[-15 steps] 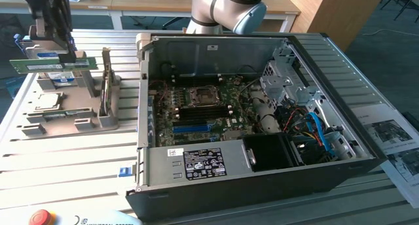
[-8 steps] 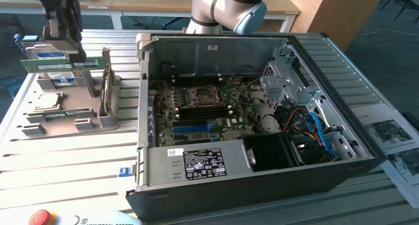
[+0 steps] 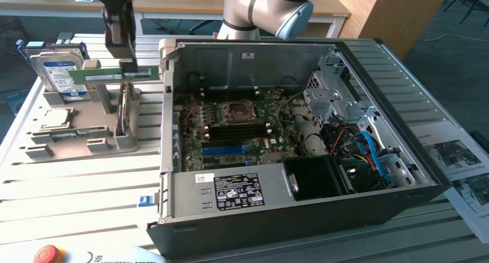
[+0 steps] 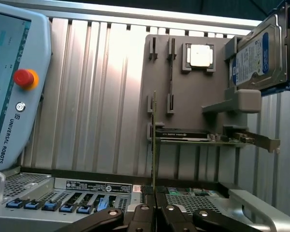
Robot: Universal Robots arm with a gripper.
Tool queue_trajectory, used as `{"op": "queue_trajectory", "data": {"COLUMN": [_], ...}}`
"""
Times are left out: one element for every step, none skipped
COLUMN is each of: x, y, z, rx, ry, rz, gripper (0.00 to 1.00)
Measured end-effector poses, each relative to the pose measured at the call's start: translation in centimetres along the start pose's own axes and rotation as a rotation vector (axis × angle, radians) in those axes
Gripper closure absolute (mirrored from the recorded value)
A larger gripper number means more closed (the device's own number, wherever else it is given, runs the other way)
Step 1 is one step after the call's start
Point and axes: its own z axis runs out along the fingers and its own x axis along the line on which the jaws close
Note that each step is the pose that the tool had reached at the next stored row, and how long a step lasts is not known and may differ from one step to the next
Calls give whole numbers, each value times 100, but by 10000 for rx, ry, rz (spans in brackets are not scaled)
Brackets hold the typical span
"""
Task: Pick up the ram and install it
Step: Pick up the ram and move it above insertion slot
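Gripper (image 3: 127, 64) pinches the ram (image 3: 99, 75), fingers pressed against its two flat faces (edge-on in the wrist view, a thin line rising from the fingertips). The ram is level, long edge horizontal, above the grey holder tray (image 3: 84, 142). It appears clear of the tray's slots, though the angle leaves this uncertain. Hard drive (image 3: 57, 74) stands upright on the tray; processor chip (image 3: 55, 118) lies flat on it. Open computer case (image 3: 306, 205) sits just beside the tray.

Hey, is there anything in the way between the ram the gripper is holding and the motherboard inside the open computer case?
The ram, shut in the gripper, is outside the case. The side wall of the case stands between it and the motherboard; the case has no cover on top.
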Motion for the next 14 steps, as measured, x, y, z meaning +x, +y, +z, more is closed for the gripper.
{"op": "queue_trajectory", "data": {"x": [2, 4, 5, 7, 9, 11, 13, 15, 17, 19, 21, 23, 25, 27], "y": [-30, -61, -91, -122, -153, -186, -217, -248, -278, -309, -340, -375, -409, -444], "z": [-2, -3, -5, -7, -9, -10, -12, -15, -16, -18, -20, -22, -23, -25], "rx": [0, 0, 1, 1, 0, 0, 0, -1, -1, -1, -1, 0, 0, 0], "ry": [0, 0, 0, 1, 1, 1, 1, 2, 2, 2, 3, 3, 2, 2], "rz": [-5, -9, -13, -17, -22, -27, -32, -35, -40, -43, -47, -52, -57, -61], "gripper": [88, 88, 88, 88, 88, 88, 88, 88, 88, 88, 88, 88, 88, 88]}}
